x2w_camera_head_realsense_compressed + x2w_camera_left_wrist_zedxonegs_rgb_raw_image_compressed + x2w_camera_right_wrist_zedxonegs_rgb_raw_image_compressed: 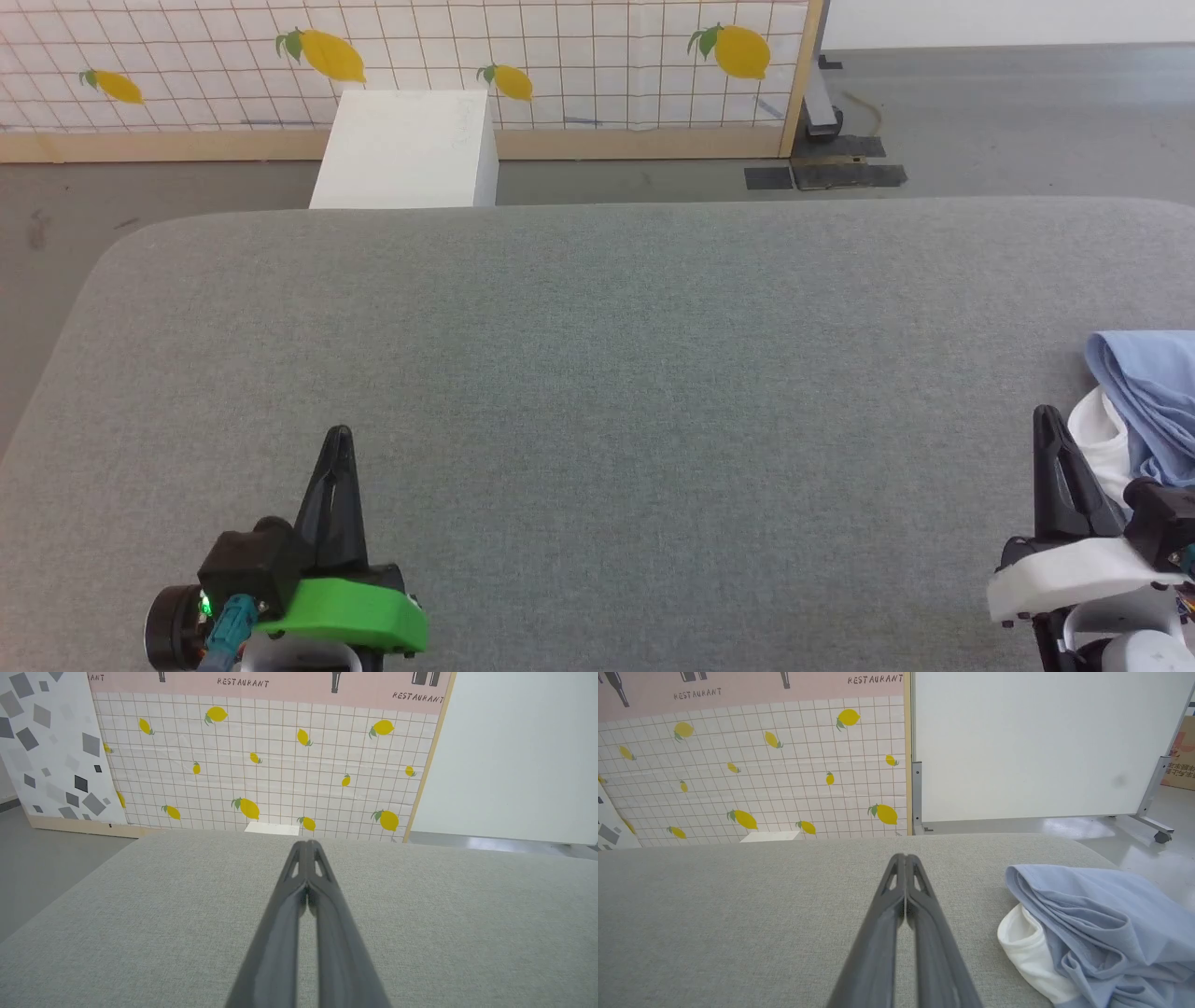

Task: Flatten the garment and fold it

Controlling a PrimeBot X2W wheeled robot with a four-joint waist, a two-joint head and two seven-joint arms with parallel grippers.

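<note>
Both my claws are pressed together, holding nothing. L claw (338, 439) sits at approx 7 o'clock of the head view, tips pointing to 12, w/ bare grey padded table (597, 373) all round it. R claw (1044, 415) sits at approx 4 o'clock, also pointing to 12.

The garment (1153, 401) is a bunched heap at 3 o'clock of the head view, on the table's R edge and cut off by the frame. Light blue on top, white panel poking out on the side nearest me. From my R tips it lies at approx 3 o'clock, just beside. In the R wrist view a strip of grey shows btwn fingers and white cloth, so I judge they're apart, not touching.

Long axis: can't really tell, it's crumpled and partly out of frame. The blue folds run roughly 11 to 5 in the R wrist view.

R arm is far nearer; L is well apart, across the whole table. My read: nothing flattened yet. The next move likely needs the R claw parted and swung to 3 o'clock for the near white edge, then the heap dragged toward centre so L can join.
</note>
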